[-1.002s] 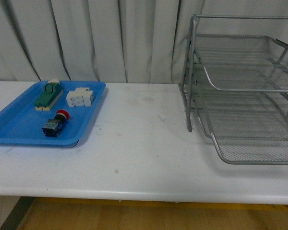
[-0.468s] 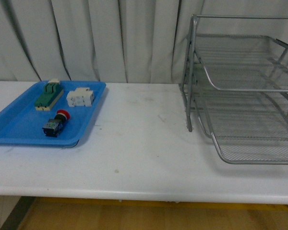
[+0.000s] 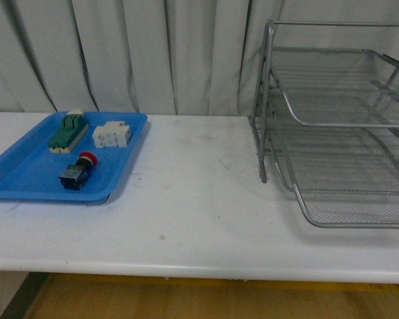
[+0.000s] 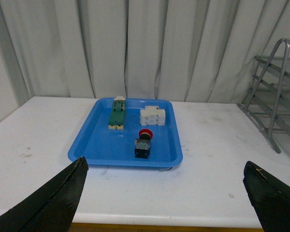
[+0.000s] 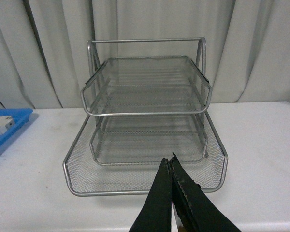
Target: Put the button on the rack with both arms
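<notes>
Left gripper (image 4: 164, 165) fingers (image 4: 63, 193) spread wide and empty, facing the blue tray (image 3: 26, 169); right gripper (image 5: 168, 160) fingers pressed together, holding nothing, well apart from the tray. The button (image 3: 76, 171) lies inside the tray, near its front edge; the rack (image 3: 332, 126) stands well to the tray's right

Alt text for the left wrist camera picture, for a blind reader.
A blue tray on a white table holds the red-capped button, a white terminal block and a green-and-beige switch block. The left gripper is open and empty in front; part of the rack shows nearby.
</notes>
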Tool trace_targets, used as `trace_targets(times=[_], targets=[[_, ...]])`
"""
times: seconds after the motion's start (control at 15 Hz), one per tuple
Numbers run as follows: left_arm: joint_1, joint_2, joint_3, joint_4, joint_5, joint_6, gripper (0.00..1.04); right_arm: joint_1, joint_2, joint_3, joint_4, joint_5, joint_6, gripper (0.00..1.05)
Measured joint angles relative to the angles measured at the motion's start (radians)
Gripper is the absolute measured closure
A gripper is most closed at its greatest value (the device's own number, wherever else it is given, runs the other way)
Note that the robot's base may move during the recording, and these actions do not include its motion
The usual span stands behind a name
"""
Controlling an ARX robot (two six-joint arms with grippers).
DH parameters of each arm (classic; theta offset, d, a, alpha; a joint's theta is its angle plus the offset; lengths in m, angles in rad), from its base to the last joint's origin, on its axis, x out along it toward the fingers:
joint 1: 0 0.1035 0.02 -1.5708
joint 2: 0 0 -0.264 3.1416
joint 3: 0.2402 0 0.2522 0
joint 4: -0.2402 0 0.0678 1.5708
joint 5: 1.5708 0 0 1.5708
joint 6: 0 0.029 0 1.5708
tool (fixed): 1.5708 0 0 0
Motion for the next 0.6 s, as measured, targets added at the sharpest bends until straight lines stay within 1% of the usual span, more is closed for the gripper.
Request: trace_targets(times=[0.27,0.53,0.6], targets=[[0.0,0.0,0.0,0.0,0.0,0.0,0.07,0.0,-0.105,0.0,-0.105,0.0,0.0,1.03],[0.0,0.0,0.0,0.0,0.0,0.0,0.07,0.0,-0.167,0.0,-0.168,0.0,0.0,1.03],[0.0,0.0,0.0,0.0,0.0,0.0,0.07,0.0,-0.24,0.0,-0.283,0.0,0.0,1.03]])
